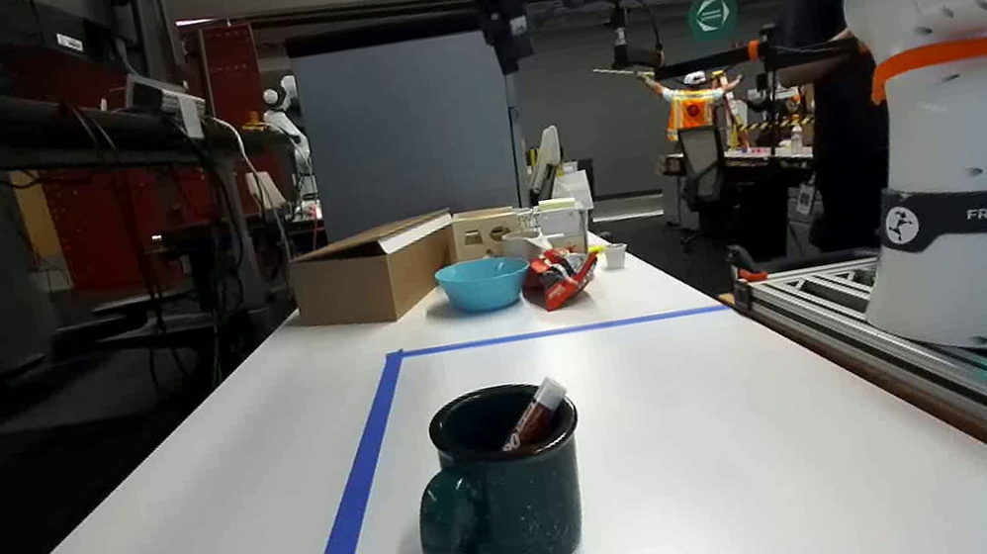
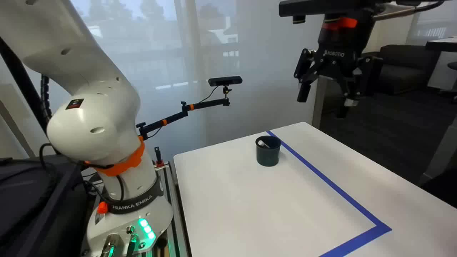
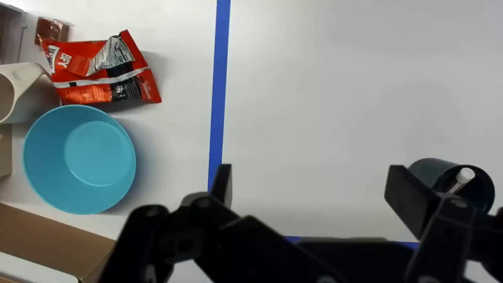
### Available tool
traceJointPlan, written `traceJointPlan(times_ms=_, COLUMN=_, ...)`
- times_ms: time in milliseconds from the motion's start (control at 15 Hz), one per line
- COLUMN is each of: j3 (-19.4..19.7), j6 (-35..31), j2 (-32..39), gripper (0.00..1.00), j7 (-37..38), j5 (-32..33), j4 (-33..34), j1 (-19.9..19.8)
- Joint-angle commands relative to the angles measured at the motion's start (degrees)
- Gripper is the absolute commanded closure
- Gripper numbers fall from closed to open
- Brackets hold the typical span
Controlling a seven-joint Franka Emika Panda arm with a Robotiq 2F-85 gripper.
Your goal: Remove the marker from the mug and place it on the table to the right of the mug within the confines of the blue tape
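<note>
White-tipped in mug [image 3: 426, 169], lower right, looks a light, stiff, slick marker [image 3: 461, 180], best pinched at exposed end by wide-spread gripper [image 3: 310, 182].

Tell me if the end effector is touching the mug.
Apart. In an exterior view, the end effector hangs open, higher than the mug, with a wide gap plainly showing between them.

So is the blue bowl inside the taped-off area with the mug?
No, the wrist view shows the blue bowl across the blue tape strip from the mug.
</note>
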State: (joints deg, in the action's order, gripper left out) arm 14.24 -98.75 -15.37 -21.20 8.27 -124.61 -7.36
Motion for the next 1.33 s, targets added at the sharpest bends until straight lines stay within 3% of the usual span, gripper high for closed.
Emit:
traceJointPlan(times_ms=0, j3=-0.47, j6=0.07, j2=0.10, gripper=0.00, j7=-0.11, j5=-0.13, j4=0.16, j1=-0.51)
traceJointPlan(times_ms=600, j3=-0.47, j6=0.07, j2=0.06, gripper=0.00, j7=-0.11, j5=-0.13, j4=0.26, j1=-0.51)
traceJointPlan(times_ms=867, j3=-0.75, j6=-0.70, j2=3.64, gripper=0.00, j7=-2.78, j5=-2.50, j4=1.77, j1=0.59)
traceJointPlan(times_ms=1267, j3=-4.53, j6=-3.55, j2=11.98, gripper=0.00, j7=-4.26, j5=-6.67, j4=6.97, j1=2.99)
